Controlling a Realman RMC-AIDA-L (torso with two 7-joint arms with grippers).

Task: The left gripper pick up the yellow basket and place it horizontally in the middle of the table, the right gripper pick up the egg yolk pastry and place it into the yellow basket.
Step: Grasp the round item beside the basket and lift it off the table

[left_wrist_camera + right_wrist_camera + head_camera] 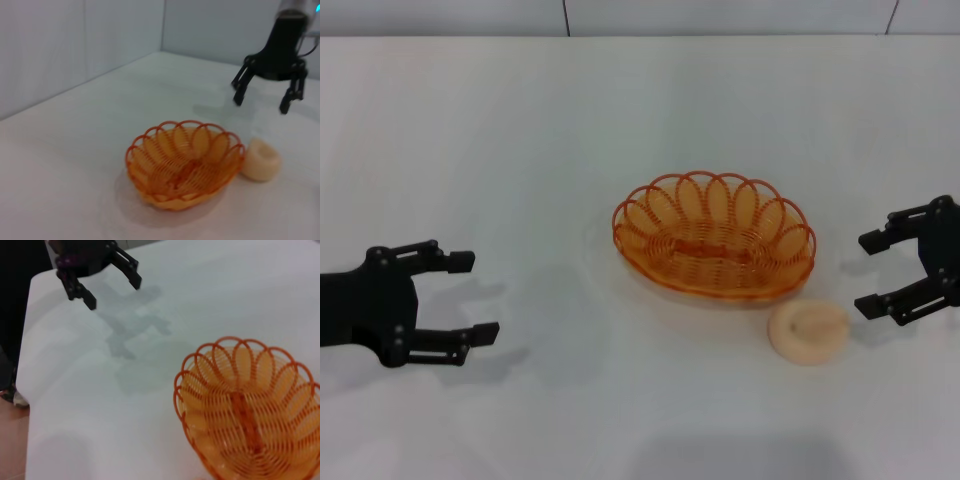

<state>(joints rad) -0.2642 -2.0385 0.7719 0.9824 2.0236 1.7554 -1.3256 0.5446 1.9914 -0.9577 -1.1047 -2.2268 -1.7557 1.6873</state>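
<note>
White matte table (pixel 520 140) holds the oval orange-yellow wire basket (pixel 714 236) already mid-table, the round cream pastry (pixel 808 332) just beside its near-right rim, so the open right gripper (pixel 880 272) must likely grasp the pastry, while the open left gripper (pixel 470 295) idles far left.

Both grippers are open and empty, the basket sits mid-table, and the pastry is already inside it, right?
Not quite. The pastry lies on the table beside the basket, not inside; the head view shows it. The left gripper and right gripper are open and empty.
</note>
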